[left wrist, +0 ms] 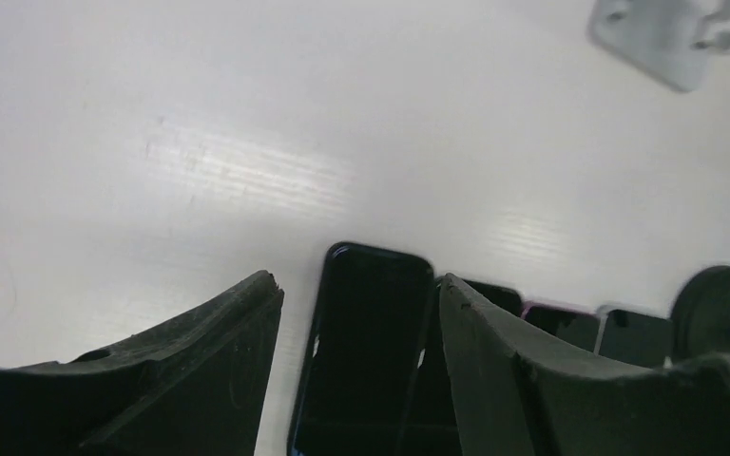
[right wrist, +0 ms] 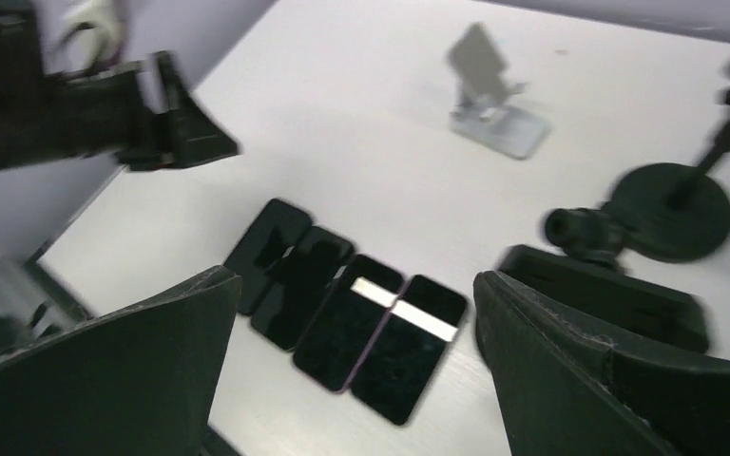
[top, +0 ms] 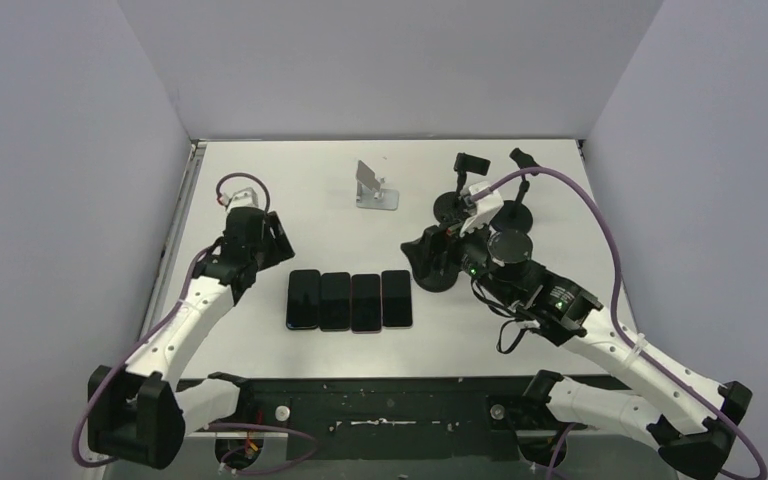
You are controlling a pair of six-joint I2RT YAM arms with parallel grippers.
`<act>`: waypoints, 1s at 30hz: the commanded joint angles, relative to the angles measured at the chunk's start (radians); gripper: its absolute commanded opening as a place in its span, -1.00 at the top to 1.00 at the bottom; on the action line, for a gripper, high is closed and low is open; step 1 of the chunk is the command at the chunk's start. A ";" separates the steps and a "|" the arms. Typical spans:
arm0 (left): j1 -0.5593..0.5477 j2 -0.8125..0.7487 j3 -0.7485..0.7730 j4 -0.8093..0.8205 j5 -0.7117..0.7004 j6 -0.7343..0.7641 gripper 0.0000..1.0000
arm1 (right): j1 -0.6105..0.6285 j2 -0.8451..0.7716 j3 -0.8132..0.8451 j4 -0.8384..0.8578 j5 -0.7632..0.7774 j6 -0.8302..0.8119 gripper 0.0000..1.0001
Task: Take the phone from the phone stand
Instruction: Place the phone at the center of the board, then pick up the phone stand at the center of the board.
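Note:
Four dark phones (top: pixel 349 300) lie flat in a row at the table's middle; they also show in the right wrist view (right wrist: pixel 347 304). The silver phone stand (top: pixel 375 187) stands behind them with no phone on it, and shows in both wrist views (left wrist: pixel 665 33) (right wrist: pixel 489 90). My left gripper (top: pixel 263 238) is open and empty, left of the row. In its wrist view (left wrist: pixel 356 280) the leftmost phone (left wrist: pixel 371 351) lies below, between the fingers. My right gripper (top: pixel 438 262) is open and empty, right of the row, and looks over the phones (right wrist: pixel 354 275).
Black clamp stands on round bases stand at the back right (top: pixel 457 197) (top: pixel 516 208). Another black holder (right wrist: pixel 608 294) sits right beside my right finger. White walls close in the table on three sides.

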 commanded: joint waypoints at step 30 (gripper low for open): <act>-0.193 -0.157 -0.164 0.566 0.000 0.214 -0.29 | -0.216 0.013 0.048 -0.222 0.363 0.083 -0.03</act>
